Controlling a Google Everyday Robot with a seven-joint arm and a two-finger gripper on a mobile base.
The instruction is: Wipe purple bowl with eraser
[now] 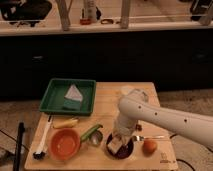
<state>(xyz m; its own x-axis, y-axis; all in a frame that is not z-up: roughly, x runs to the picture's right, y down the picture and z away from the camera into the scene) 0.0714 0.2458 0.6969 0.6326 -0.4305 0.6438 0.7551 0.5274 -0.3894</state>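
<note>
Pale wooden tabletop (107, 97), glossy dark purple bowl (120, 149), gripper (118, 142) jaws shut at blocky beige eraser (116, 145) inside.

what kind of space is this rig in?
Probably a lab or office test area: a small wooden table on carpet, dark cabinets under a long counter behind. The tool is down over the purple bowl, an eraser at its tip.

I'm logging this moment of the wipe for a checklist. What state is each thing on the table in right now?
claw: down over the purple bowl, at the eraser.
eraser: inside the purple bowl.
purple bowl: upright, at the table's front edge.
orange bowl: upright, empty.
metal cup: upright.
green tray: flat, holding a folded cloth.
orange fruit: loose on the table, right of the purple bowl.
</note>
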